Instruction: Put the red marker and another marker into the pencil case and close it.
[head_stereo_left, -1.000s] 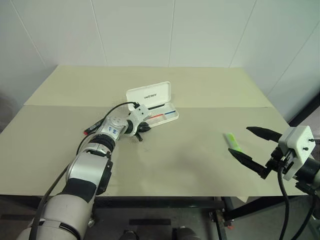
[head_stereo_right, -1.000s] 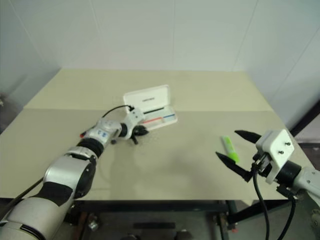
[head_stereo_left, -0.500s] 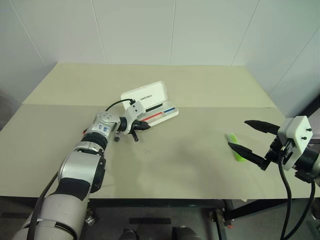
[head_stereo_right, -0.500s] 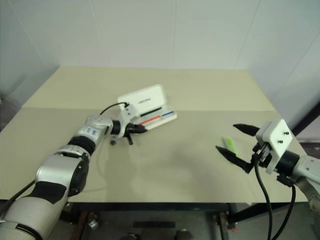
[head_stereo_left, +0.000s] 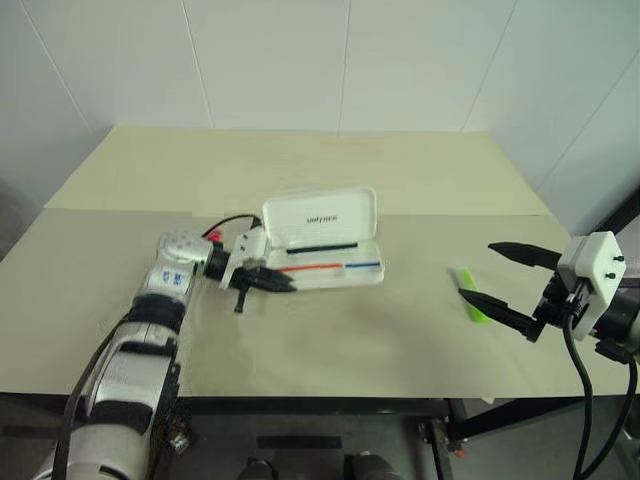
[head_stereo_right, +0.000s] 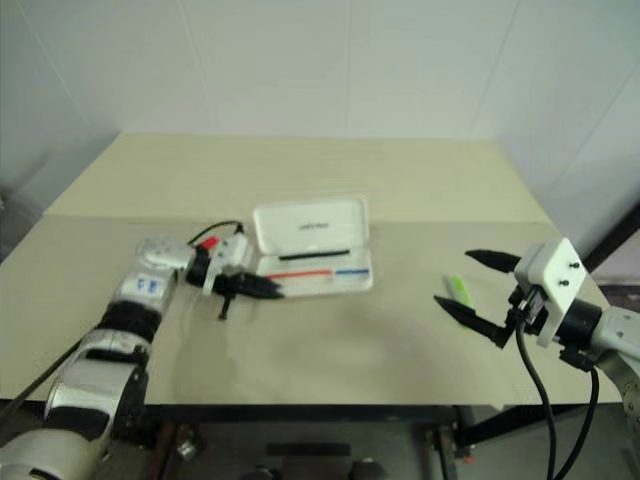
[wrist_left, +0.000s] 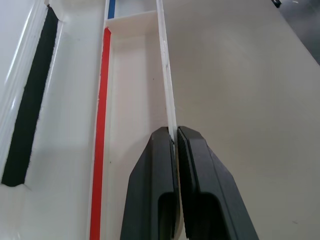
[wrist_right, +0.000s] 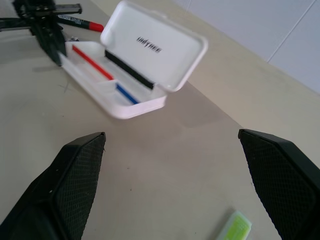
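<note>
Left gripper pinches the wall of the open pencil case, lid printed "unitree"

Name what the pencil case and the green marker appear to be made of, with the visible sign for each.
Pencil case: likely hard white plastic, smooth and slightly glossy, with thin moulded walls and rounded corners. Green marker: probably plastic too, judging by its even lime colour; its finish is too small to judge.

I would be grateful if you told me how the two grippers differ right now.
The left gripper is shut, its fingers pinching the front wall of the pencil case; the right gripper is wide open and holds nothing. The left sits at the case, the right near the green marker. Both have black fingers.
</note>
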